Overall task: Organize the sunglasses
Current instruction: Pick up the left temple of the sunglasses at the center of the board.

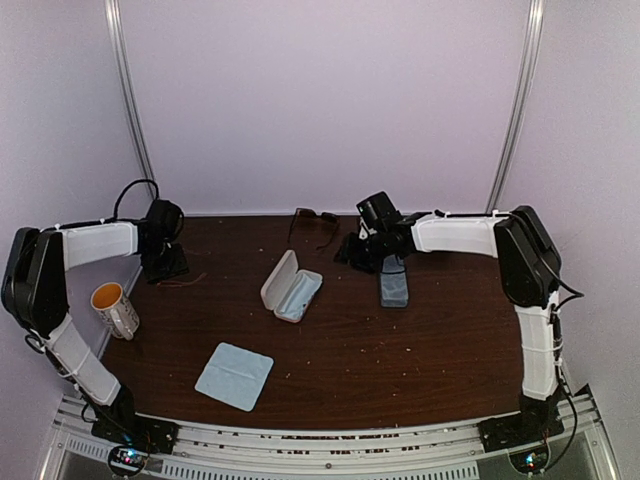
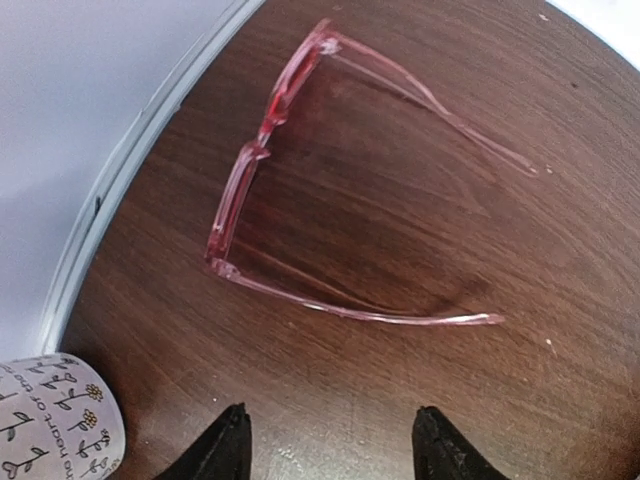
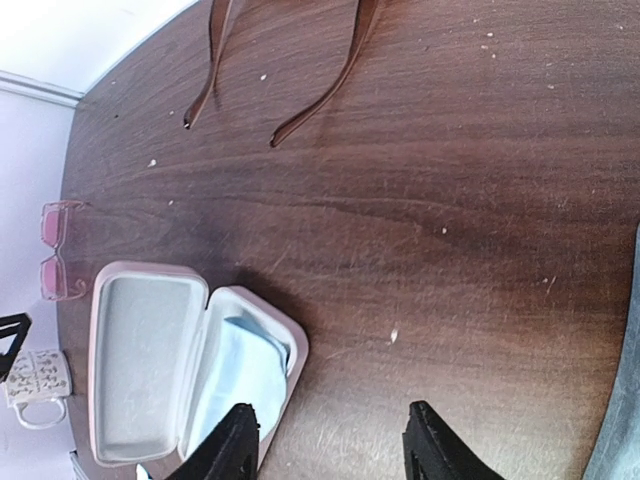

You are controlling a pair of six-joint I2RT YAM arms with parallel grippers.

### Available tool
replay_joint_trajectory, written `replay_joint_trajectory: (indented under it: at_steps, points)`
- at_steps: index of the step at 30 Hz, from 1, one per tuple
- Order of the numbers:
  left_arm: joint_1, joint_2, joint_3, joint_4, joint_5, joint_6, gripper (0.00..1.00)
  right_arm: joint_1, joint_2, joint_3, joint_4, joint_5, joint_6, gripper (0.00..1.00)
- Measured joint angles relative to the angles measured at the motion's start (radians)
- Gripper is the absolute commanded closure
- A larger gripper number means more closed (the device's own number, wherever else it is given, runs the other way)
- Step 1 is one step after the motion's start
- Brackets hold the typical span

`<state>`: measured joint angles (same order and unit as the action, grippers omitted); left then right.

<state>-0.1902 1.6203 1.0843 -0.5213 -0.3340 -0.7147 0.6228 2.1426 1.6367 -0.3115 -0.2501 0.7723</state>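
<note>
The thin reddish glasses (image 2: 262, 150) lie unfolded on the table just ahead of my left gripper (image 2: 330, 445), which is open and empty. From above they show faintly (image 1: 183, 279) beside the left gripper (image 1: 166, 266) at the far left. They also show in the right wrist view (image 3: 53, 250). The dark sunglasses (image 1: 313, 226) lie at the back centre, with only their arms (image 3: 325, 95) in the right wrist view. My right gripper (image 1: 354, 254) is open and empty (image 3: 330, 445), above bare table right of the pink case.
An open pink case (image 1: 290, 287) holds a light-blue cloth (image 3: 235, 380) mid-table. A grey-blue case (image 1: 394, 282) lies below the right gripper. Another light-blue cloth (image 1: 234, 375) lies near the front. A patterned mug (image 1: 115, 308) stands at the left table edge (image 2: 130, 170).
</note>
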Motion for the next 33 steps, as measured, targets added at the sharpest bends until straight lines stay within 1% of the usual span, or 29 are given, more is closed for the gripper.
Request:
replay_joint_trajectory:
  at_steps: [10, 12, 17, 21, 24, 33]
  points:
    - [0.061, 0.041, -0.016, 0.047, 0.042, -0.144, 0.33, 0.0, -0.05, -0.116, 0.079, -0.05, 0.013, 0.5]
    - [0.078, 0.042, -0.02, 0.06, 0.044, -0.17, 0.29, 0.0, -0.058, -0.13, 0.085, -0.056, 0.013, 0.5]
    - [0.118, 0.055, -0.028, 0.079, 0.051, -0.234, 0.29, 0.0, -0.092, -0.158, 0.107, -0.067, 0.012, 0.5]
    - [0.142, 0.114, -0.027, 0.088, 0.087, -0.27, 0.3, 0.0, -0.111, -0.177, 0.126, -0.073, 0.012, 0.5]
    - [0.148, 0.145, -0.027, 0.089, 0.095, -0.289, 0.3, 0.0, -0.113, -0.191, 0.136, -0.079, 0.012, 0.5]
    - [0.156, 0.164, -0.011, 0.113, 0.095, -0.323, 0.3, 0.0, -0.113, -0.214, 0.152, -0.092, 0.012, 0.5]
